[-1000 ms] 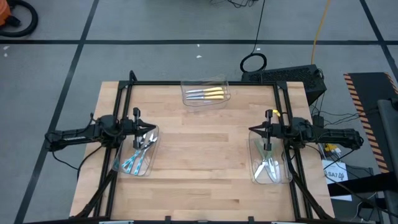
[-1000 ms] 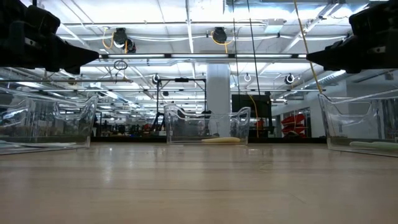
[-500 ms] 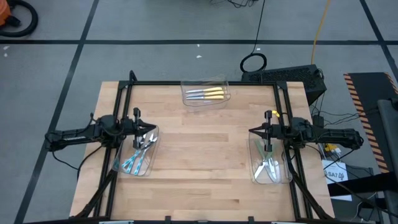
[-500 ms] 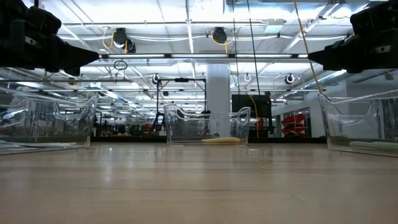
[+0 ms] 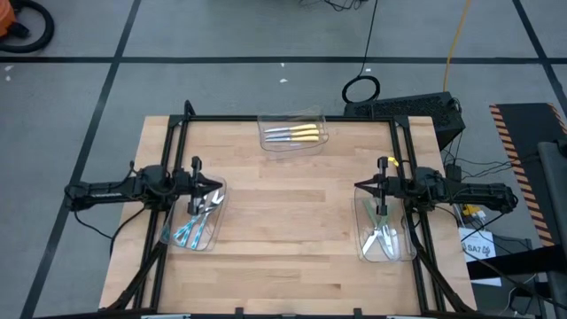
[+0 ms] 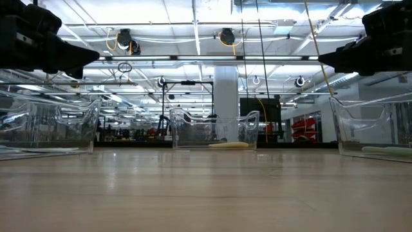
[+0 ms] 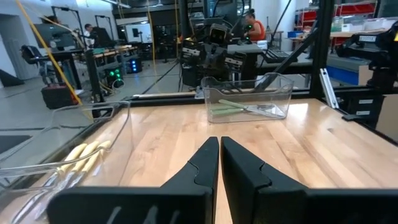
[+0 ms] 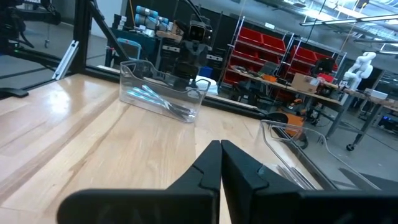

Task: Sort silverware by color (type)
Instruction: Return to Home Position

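Observation:
The silverware lies in three clear bins. Yellow-handled pieces (image 5: 297, 134) lie in the bin at the table's far edge and also show in the left wrist view (image 7: 84, 155). Light blue ones (image 5: 190, 226) lie in the left bin and green ones (image 5: 381, 237) in the right bin. My left gripper (image 5: 215, 186) hovers shut over the left bin's far end, pointing toward the table's right (image 7: 219, 140). My right gripper (image 5: 359, 186) hovers shut at the right bin's far end, pointing left (image 8: 219, 144). Neither holds anything.
Bare wooden table (image 5: 283, 230) stretches between the three bins. A black frame (image 5: 177, 133) runs along the table's left, far and right sides. The low view shows the far bin (image 6: 215, 129) in the middle and both arms raised above the side bins.

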{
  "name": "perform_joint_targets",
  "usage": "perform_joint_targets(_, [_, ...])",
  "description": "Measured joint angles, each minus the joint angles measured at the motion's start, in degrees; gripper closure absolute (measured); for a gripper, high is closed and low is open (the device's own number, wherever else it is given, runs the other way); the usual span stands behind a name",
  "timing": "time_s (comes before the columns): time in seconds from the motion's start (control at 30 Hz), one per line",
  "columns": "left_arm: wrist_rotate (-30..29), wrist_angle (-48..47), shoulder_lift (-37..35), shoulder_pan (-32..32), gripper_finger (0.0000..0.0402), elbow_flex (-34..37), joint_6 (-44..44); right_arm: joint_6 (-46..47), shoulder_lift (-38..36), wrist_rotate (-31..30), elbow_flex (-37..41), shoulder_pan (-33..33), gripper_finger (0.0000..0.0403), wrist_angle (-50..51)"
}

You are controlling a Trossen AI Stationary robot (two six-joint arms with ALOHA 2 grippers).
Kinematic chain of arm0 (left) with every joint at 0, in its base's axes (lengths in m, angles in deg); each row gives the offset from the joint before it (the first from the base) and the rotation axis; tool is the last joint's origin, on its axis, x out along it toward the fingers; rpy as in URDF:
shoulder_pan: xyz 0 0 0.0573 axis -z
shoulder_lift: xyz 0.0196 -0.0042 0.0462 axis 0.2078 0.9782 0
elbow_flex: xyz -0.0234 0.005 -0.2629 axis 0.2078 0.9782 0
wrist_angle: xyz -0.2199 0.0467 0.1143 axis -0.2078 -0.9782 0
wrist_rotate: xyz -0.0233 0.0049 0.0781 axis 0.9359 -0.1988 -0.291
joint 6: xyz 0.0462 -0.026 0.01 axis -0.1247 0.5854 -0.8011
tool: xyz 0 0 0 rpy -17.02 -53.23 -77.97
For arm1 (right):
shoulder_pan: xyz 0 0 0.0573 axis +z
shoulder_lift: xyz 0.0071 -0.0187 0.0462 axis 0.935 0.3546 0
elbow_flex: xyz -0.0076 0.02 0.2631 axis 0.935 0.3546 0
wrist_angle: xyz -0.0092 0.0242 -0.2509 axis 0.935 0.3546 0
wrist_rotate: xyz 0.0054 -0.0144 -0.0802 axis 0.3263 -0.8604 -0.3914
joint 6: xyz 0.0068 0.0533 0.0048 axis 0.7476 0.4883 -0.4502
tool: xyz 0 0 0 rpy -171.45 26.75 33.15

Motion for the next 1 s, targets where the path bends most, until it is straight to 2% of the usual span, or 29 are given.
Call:
perform_joint_targets(0.4, [0.0,1.9,0.0,0.1,0.0376,0.0,-3.9,0.0,0.0,-0.1,0.0,0.0,0.0399,-0.1])
perform_joint_targets(0.67, [0.0,0.1,0.0,0.1,0.0376,0.0,4.6,0.0,0.0,-0.2,0.0,0.0,0.0399,-0.2])
perform_joint_targets(1.0, [0.0,0.1,0.0,0.1,0.0376,0.0,4.5,0.0,0.0,-0.2,0.0,0.0,0.0399,-0.2])
